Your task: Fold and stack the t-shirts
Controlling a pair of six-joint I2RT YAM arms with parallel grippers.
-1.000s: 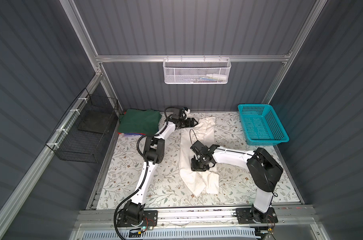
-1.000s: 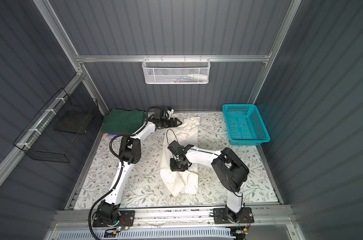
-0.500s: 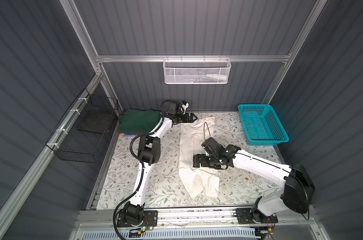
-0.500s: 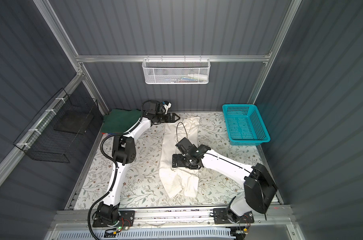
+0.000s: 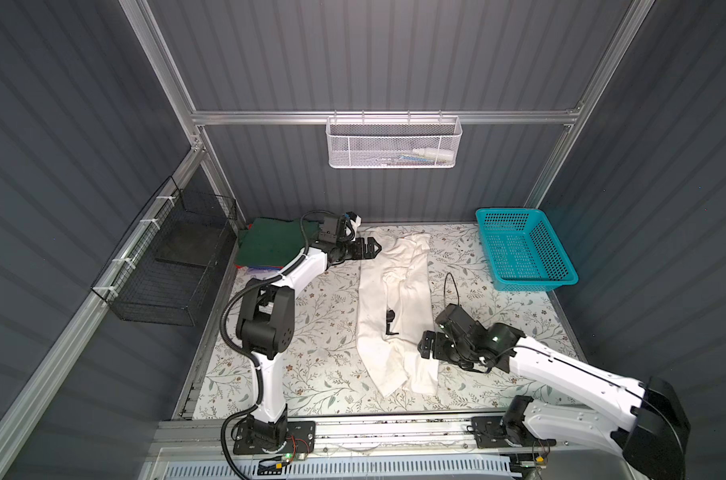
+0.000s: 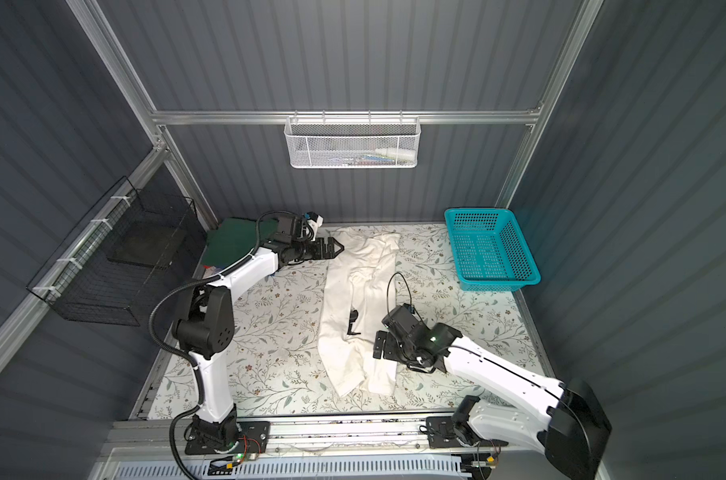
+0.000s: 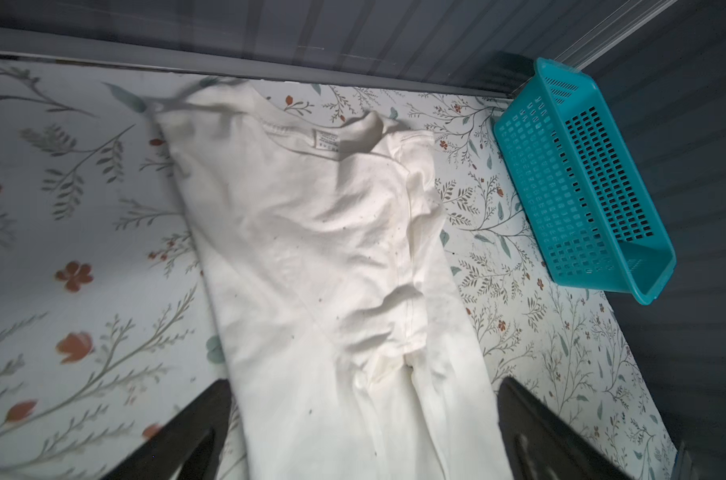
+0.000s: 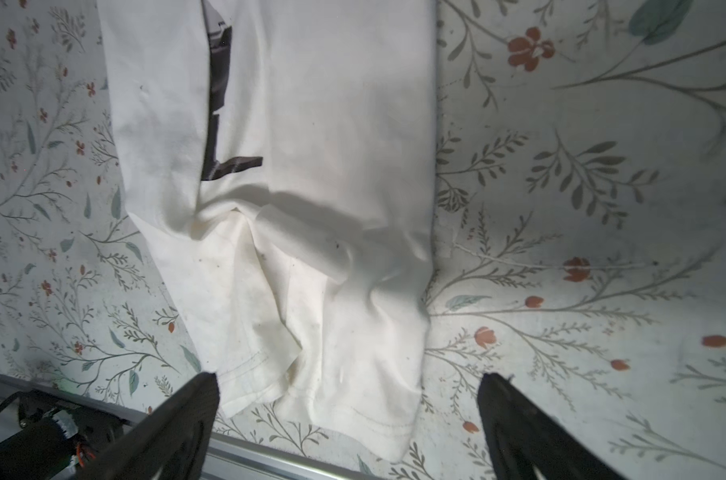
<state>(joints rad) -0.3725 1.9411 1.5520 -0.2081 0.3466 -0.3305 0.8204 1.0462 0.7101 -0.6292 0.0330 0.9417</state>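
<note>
Only my left wrist view shows the label (image 7: 327, 139) on the white tee (image 7: 311, 257); left gripper (image 5: 373, 248), right gripper (image 5: 425, 345) jaws gaping, empty.

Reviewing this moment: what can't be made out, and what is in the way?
Black print on the white t-shirt: mostly tucked under a fold, in both top views and the right wrist view.
Neck label text: too small, left wrist view.
Whatever lies under the dark green tee: covered by it and the left arm, both top views.
White wire basket contents: too small, behind mesh, both top views.
</note>
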